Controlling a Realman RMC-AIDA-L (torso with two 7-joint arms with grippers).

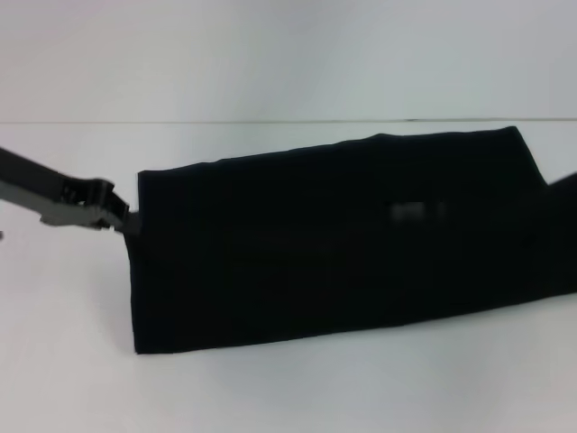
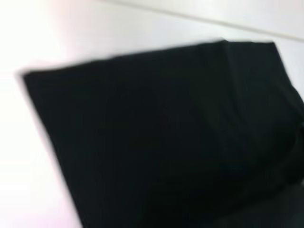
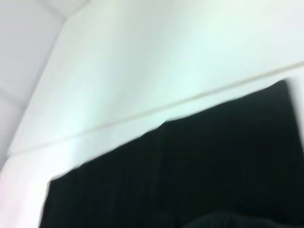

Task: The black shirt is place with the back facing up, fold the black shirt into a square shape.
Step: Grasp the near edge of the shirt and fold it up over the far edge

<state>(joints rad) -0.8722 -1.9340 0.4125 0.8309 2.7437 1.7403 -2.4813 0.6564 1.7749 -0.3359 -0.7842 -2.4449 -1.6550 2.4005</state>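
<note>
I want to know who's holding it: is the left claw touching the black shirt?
Touching. In the head view, the left gripper meets the black shirt at its left edge.

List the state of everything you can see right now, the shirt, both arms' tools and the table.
black shirt: folded into a long band, held up between both tools, not yet square.
left tool: at the shirt's left edge, up over the table.
right tool: out of view.
white table: under the shirt.
</note>
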